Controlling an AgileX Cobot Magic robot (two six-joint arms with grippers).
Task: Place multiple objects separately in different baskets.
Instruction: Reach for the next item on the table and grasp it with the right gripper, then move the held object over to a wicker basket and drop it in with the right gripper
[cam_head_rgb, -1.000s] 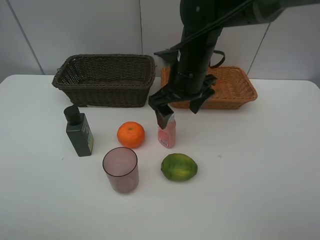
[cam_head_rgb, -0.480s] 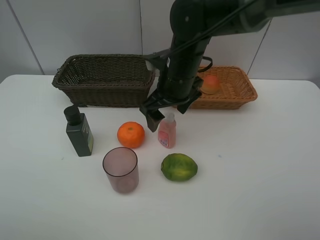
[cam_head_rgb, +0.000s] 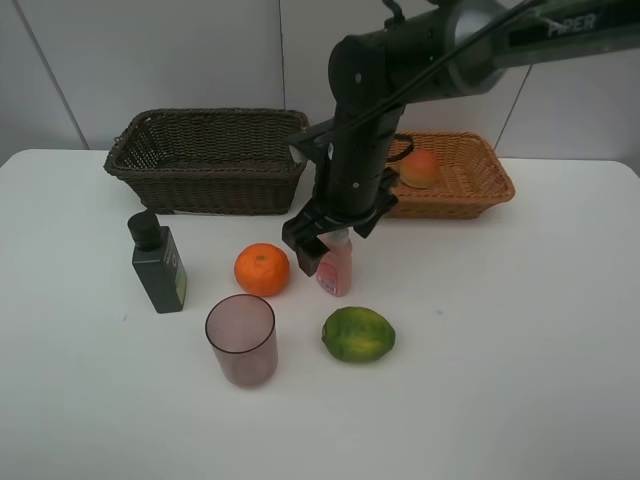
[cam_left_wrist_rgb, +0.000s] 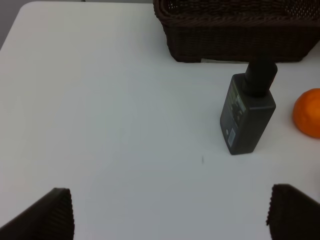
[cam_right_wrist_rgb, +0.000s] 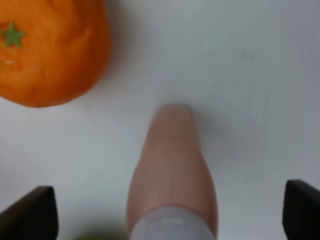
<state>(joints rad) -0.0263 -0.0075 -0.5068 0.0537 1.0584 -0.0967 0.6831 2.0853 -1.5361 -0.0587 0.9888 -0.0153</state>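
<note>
My right gripper (cam_head_rgb: 330, 245) is open and straddles the top of the upright pink bottle (cam_head_rgb: 335, 268), one finger on each side. In the right wrist view the bottle (cam_right_wrist_rgb: 172, 165) and its white cap stand between the fingertips (cam_right_wrist_rgb: 30, 215) without touching them. The orange (cam_head_rgb: 262, 269) lies just left of the bottle. The lime (cam_head_rgb: 358, 334), the purplish cup (cam_head_rgb: 241, 338) and the dark green bottle (cam_head_rgb: 158, 265) stand on the table. The red-yellow fruit (cam_head_rgb: 420, 168) lies in the light basket (cam_head_rgb: 490, 180). My left gripper (cam_left_wrist_rgb: 170, 215) is open and empty, short of the dark green bottle (cam_left_wrist_rgb: 247, 115).
The dark brown basket (cam_head_rgb: 210, 160) stands at the back left, beside the light one. It also shows in the left wrist view (cam_left_wrist_rgb: 235, 30), behind the dark green bottle. The right arm (cam_head_rgb: 365, 120) reaches down in front of both baskets.
My right gripper has come down over the pink bottle's cap. The arm has shifted left, so the red-yellow fruit in the light basket now shows.
</note>
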